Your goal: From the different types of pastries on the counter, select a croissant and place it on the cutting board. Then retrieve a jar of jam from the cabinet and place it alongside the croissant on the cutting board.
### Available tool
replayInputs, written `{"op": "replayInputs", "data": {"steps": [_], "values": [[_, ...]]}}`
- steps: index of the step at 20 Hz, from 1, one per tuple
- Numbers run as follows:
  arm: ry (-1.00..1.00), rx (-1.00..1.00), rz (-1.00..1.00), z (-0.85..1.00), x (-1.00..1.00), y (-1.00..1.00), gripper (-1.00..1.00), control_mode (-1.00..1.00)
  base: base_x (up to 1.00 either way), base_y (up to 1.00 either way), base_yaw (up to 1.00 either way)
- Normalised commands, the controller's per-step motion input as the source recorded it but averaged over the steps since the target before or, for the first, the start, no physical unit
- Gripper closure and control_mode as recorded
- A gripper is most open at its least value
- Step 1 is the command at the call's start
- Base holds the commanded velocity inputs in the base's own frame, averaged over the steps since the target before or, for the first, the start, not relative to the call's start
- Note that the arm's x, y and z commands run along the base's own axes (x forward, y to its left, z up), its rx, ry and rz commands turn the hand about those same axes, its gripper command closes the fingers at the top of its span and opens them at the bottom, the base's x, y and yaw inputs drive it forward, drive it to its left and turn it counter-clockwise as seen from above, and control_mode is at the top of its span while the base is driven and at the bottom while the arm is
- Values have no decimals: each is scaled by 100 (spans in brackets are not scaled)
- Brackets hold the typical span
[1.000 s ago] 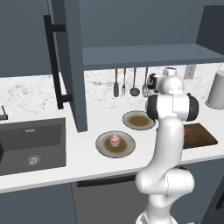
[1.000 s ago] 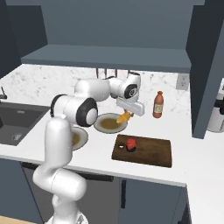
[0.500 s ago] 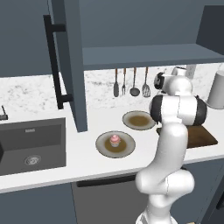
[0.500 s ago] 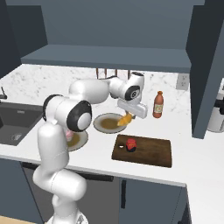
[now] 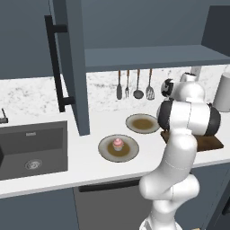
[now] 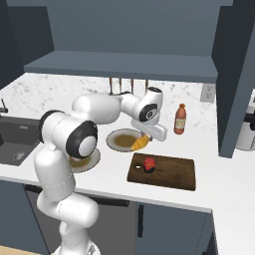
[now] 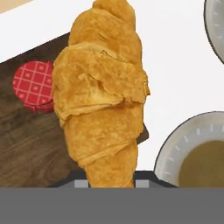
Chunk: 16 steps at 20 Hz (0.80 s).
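Observation:
My gripper [image 6: 143, 141] is shut on the croissant [image 6: 139, 144], a golden curved pastry hanging just above the counter [image 6: 107, 172] between the empty plate [image 6: 119, 140] and the cutting board [image 6: 172, 173]. In the hand view the croissant [image 7: 103, 96] covers the middle, with the dark wooden board [image 7: 26, 148] and the jar of jam [image 7: 33, 85] below it to the left. That red jar [image 6: 148, 164] stands on the board's left end. The cabinet door [image 5: 72, 67] hangs open at the left.
A pink-frosted cupcake [image 5: 118, 143] sits on a round plate [image 5: 108, 152] in front of the arm. An orange-red bottle [image 6: 180, 119] stands behind the board. The dark sink [image 5: 31, 148] is at the far left, and a kettle [image 5: 223, 92] at the far right.
The arm has swung right and the croissant has come down a little, from over the empty plate to its edge nearest the board. The grip has not changed.

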Motion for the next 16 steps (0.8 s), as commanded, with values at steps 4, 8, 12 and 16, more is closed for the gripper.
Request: {"op": "replayInputs", "data": {"steps": [4,8,12,16], "values": [[0,0,4,22,-3,-13,100,-100,0,0,0],[0,0,6,31,0,-23,100,-100,0,0,0],[0,0,5,19,-12,-24,100,-100,0,0,0],[0,0,4,0,-35,-12,100,-100,0,0,0]]}}
